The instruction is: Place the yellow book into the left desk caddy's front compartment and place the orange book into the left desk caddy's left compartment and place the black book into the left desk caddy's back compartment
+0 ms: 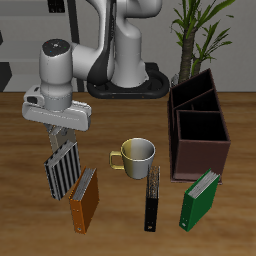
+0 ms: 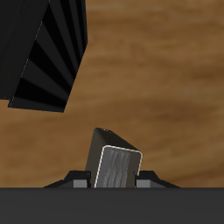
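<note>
Tool (image 1: 62, 136) clamped on the yellow book (image 2: 116, 168), lifted above the desk (image 1: 25, 215); orange book (image 1: 85, 201) and black book (image 1: 152, 199) stood outside the empty left desk caddy (image 1: 198, 130); no placement done

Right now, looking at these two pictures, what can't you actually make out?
- Exterior view: whether the gripper is pinching anything. Its fingertips blend into the striped book beneath.
- Wrist view: the yellow book is cut off by the dark bar at the picture's edge, so any contact is unseen.
- Exterior view: the left desk caddy floor, hidden by its own walls.
</note>
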